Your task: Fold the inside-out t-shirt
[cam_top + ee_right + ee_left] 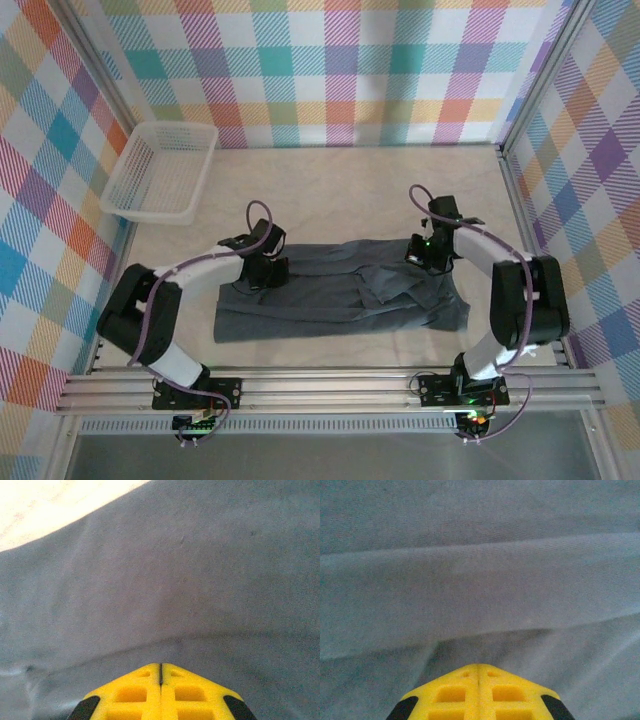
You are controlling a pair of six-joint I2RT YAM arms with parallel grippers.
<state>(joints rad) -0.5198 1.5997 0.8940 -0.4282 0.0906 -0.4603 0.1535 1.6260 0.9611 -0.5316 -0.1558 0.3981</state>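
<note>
t-shirt (340, 300) spread flat | left claw (262, 272) on its left end | right claw (425, 255) on right end

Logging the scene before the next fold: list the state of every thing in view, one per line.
t-shirt: lying flat, wrinkled, layers overlapping.
basket: upright, empty.
left gripper: shut, tip at the t-shirt; whether cloth is pinched cannot be told.
right gripper: shut, tip at the t-shirt; pinch likewise unclear.
</note>
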